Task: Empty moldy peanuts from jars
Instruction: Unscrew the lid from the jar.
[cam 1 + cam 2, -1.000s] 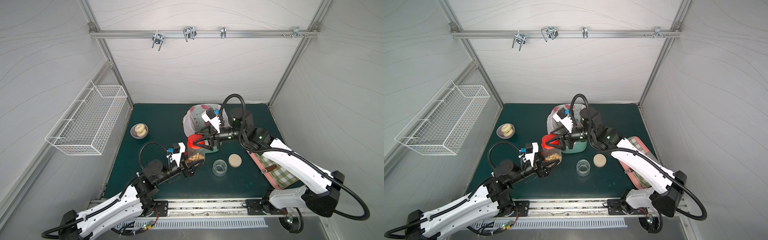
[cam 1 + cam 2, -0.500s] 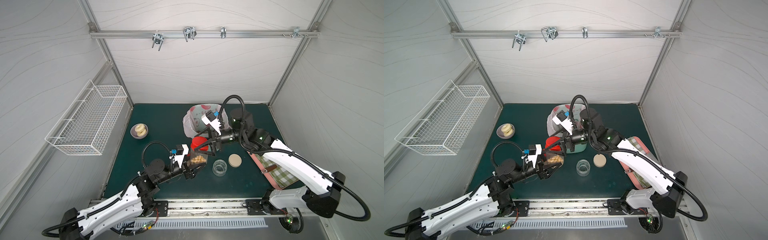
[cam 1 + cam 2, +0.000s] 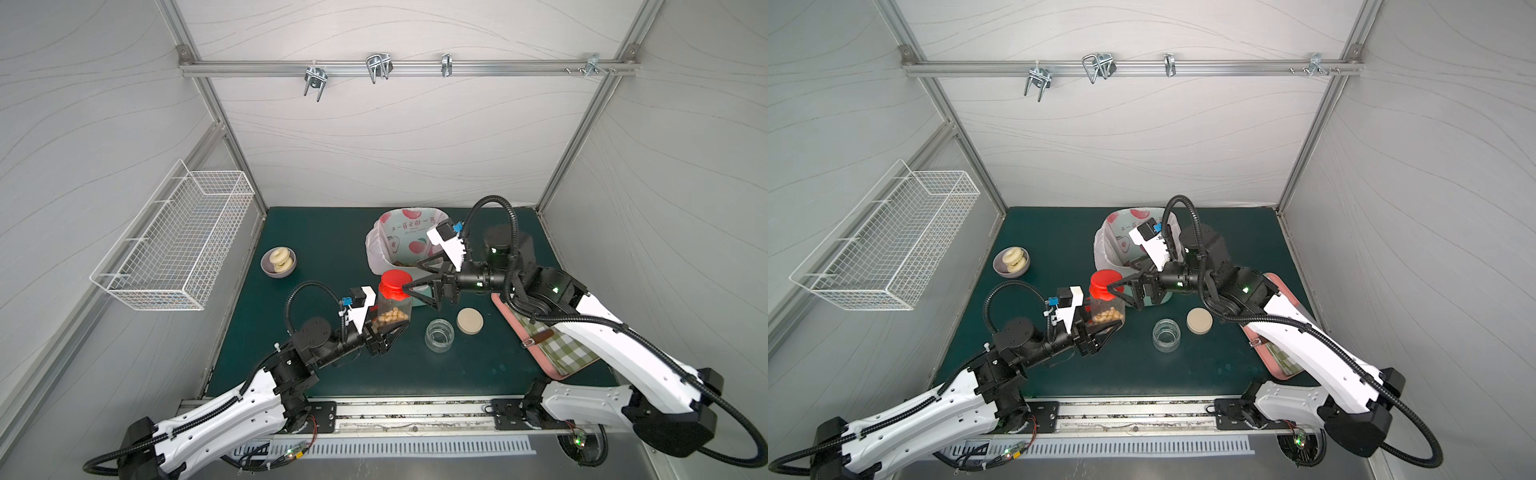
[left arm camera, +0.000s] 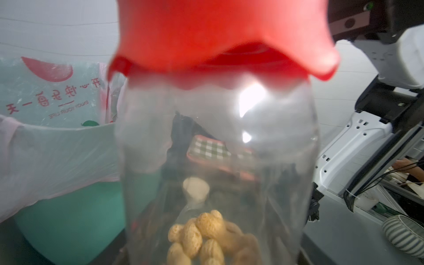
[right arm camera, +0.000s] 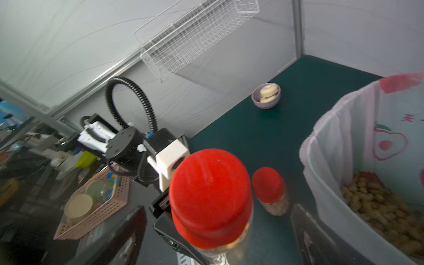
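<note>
**Right tool lets go of lid, jar still capped**

Near: the left tool point(image 3: 388, 328) is clamped on the lower body of the jar point(image 3: 394, 309), which is upright. Can't tell if its base touches the worktop point(image 3: 332, 241). Peanuts point(image 3: 391, 316) fill only the bottom part.

To its right on the worktop stands the empty jar point(image 3: 439, 334), open, with its beige lid point(image 3: 470, 321) lying just beside it.

Further back, the right tool point(image 3: 412, 276) is at cap height, jaws spread wide either side of the red lid point(image 3: 395, 284), holding nothing. A second ago it was pinched on that lid and half a second ago it had already opened.

The lid did not come away. It sits on the jar, same spot.

This looks like a release between turns, so a re-grip and more twisting are probably needed. Pouring from this jar has not started.

Far: the second jar point(image 5: 269, 192), capped and with nuts inside, stands near the bin point(image 3: 374, 249). The bin already holds a layer of peanuts, so roughly one jar of three looks done.
</note>
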`<state>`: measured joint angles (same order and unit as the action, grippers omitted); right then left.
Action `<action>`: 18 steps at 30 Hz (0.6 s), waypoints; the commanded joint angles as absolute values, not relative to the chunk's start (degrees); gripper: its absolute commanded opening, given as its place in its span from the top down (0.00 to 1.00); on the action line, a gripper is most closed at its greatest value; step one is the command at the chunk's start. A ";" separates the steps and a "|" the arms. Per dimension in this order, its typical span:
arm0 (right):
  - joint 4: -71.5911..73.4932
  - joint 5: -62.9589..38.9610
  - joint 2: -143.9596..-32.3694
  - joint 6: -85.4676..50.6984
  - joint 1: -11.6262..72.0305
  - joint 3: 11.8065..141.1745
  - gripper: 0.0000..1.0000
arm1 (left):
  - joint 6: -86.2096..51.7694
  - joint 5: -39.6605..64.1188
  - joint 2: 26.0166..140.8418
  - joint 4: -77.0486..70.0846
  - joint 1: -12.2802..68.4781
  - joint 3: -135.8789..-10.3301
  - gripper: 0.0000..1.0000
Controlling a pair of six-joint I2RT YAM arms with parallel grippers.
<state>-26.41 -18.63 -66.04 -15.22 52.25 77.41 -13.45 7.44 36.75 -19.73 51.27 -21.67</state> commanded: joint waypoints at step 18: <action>-34.45 22.92 -75.49 -20.50 67.13 90.46 0.01 | -11.69 -3.69 39.50 -19.66 50.98 -24.36 0.65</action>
